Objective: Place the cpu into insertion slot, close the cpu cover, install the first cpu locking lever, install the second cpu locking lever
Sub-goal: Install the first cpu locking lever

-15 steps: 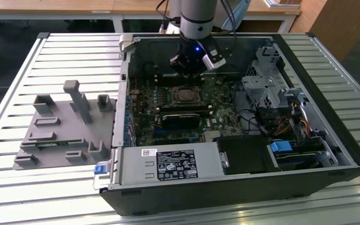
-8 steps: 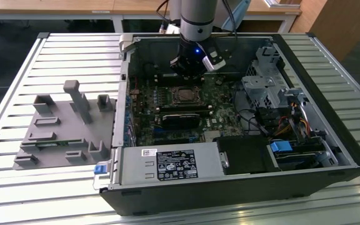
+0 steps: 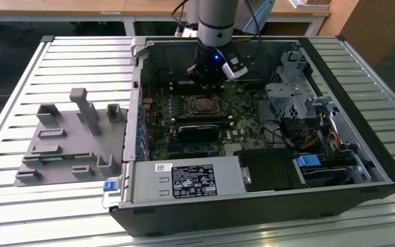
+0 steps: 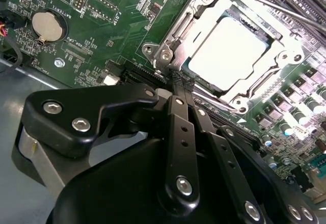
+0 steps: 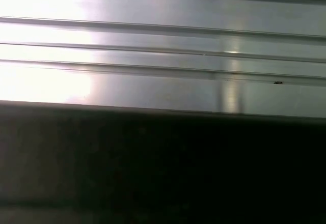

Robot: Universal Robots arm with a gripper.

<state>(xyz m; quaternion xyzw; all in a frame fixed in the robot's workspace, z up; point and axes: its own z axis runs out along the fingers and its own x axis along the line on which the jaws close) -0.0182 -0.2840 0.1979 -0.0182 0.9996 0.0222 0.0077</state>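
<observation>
Second wrist view, upper right: cpu [image 4: 230, 56] sits under the cpu cover [image 4: 204, 18]; my gripper [image 4: 179, 84], fingers together, could scrape the lever.

Gripper [image 4: 179, 84] hung inside open pc case [image 3: 362, 170], fingers closed together, tips just beside cpu cover [image 4: 173, 35] edge. Approach from above was free. Case wall [image 3: 137, 77] and drive cage [image 3: 290, 95] hemmed the sides; black module [image 3: 201, 125] lay near insertion slot [image 3: 202, 104]. Grey fixture [image 3: 70, 136] stood well apart on slatted table [image 3: 19, 216].
</observation>
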